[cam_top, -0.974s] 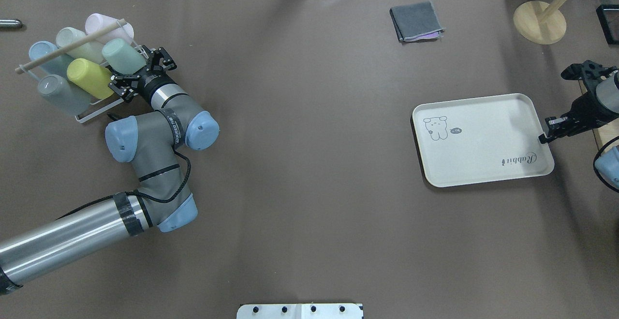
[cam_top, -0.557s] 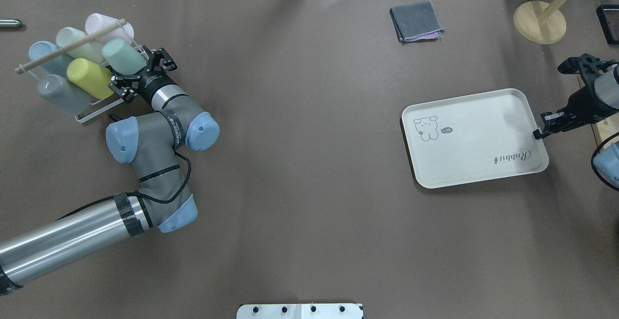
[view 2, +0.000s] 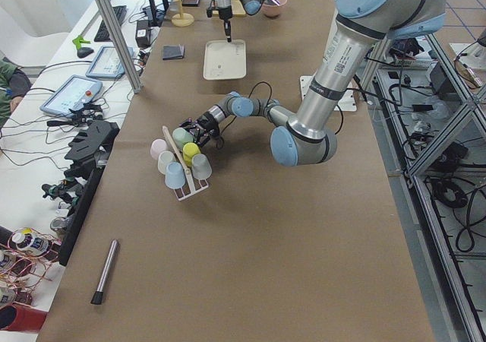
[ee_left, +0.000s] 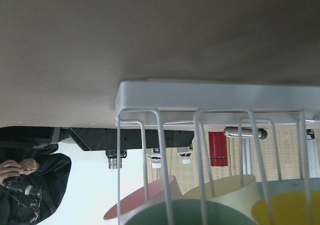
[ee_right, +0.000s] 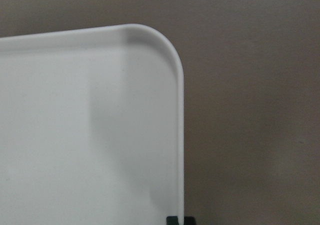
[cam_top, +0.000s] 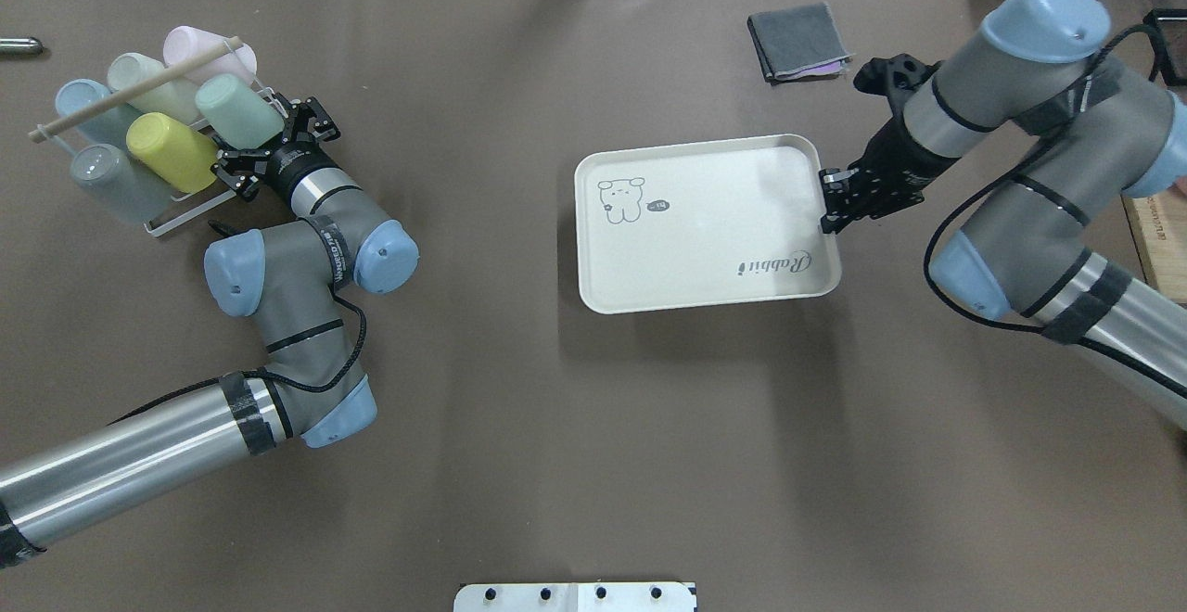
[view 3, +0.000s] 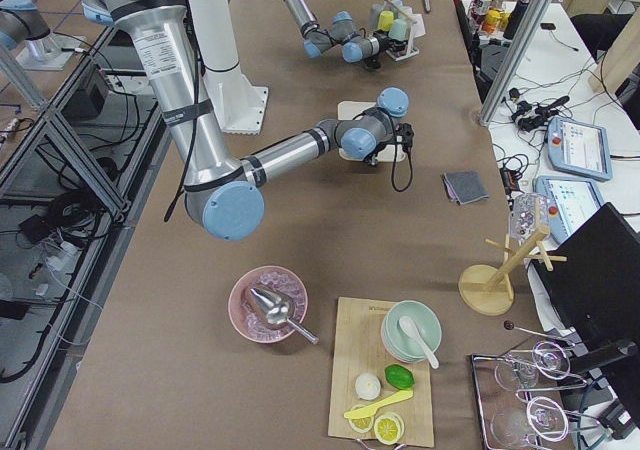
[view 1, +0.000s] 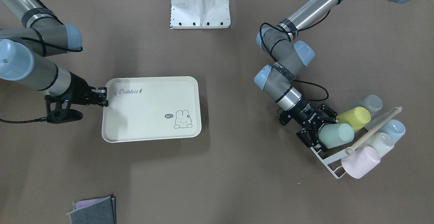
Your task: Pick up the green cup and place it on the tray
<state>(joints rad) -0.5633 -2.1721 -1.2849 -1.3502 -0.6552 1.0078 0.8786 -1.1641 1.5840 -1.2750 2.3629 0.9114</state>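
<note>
Overhead exterior: left hand [cam_top: 267,145] gaping around green cup [cam_top: 236,109], 3 o'clock on rack [cam_top: 176,218]; skewed pull risking dragging it. Right hand [cam_top: 828,200] pinching tray [cam_top: 705,241].

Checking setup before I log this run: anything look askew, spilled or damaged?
Nothing spilled or broken. The tray sits slightly skewed to the table edges, its rim pinched by the right gripper. The cups lie tipped in the wire rack, apparently as stored; the left gripper is open at the green cup.
</note>
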